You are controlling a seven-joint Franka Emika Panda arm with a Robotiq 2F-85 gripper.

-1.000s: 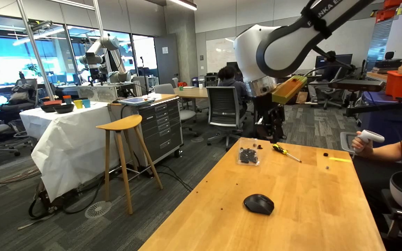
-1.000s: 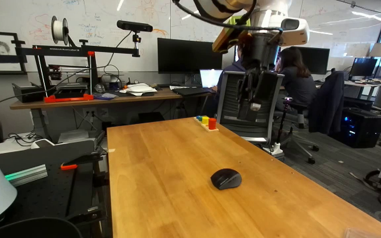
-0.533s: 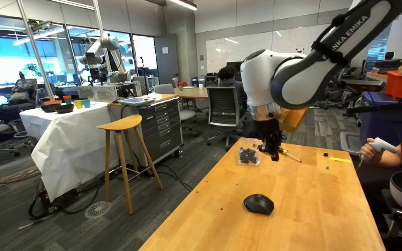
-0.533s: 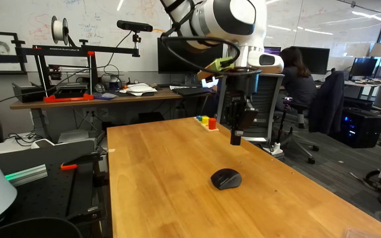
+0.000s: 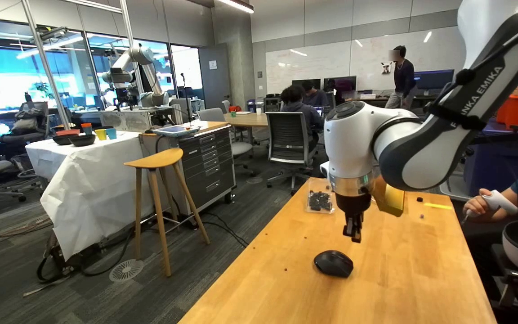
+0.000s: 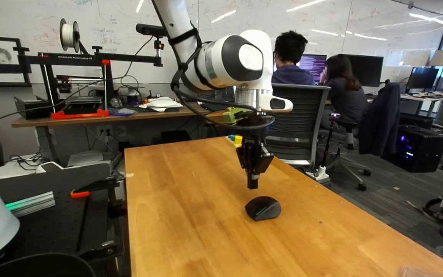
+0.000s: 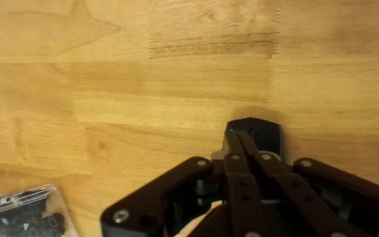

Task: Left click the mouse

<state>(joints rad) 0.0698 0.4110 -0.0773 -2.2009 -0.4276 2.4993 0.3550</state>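
Note:
The black mouse (image 5: 333, 263) lies on the wooden table (image 5: 403, 283). It also shows in an exterior view (image 6: 263, 208). My gripper (image 5: 352, 238) points down above the table, close to the mouse and apart from it in both exterior views; its fingertips also show in an exterior view (image 6: 252, 186). In the wrist view my fingertips (image 7: 239, 133) are together with nothing between them. There they overlap the left button side of the mouse (image 7: 268, 135), left of its middle seam. The rear of the mouse is hidden behind the gripper.
A clear box of small black parts (image 5: 319, 201) lies near the table's far edge. It also shows in the wrist view (image 7: 28, 214). A coloured peg toy (image 6: 238, 140) stands partly hidden behind the gripper. A small black piece (image 5: 419, 199) lies near a yellow strip (image 5: 437, 205).
The arm has come down from high above the table's far end and moved towards the mouse. The arm now covers the screwdriver and the red toy pieces. The mouse has not moved.

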